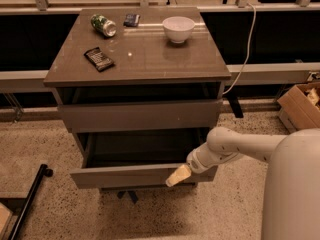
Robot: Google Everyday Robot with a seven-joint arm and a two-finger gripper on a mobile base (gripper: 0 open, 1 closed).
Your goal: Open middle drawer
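Observation:
The middle drawer is pulled partly out of the grey-brown cabinet, and its dark grey floor shows. My gripper, with yellowish tips on a white arm, sits at the top edge of the drawer's front panel, right of centre. The drawer above it is closed. Anything below the open drawer is hidden by its front panel.
On the cabinet top are a white bowl, a green can lying on its side, a dark snack packet and a small blue packet. A cardboard box stands at the right and a black bar lies on the floor at the left.

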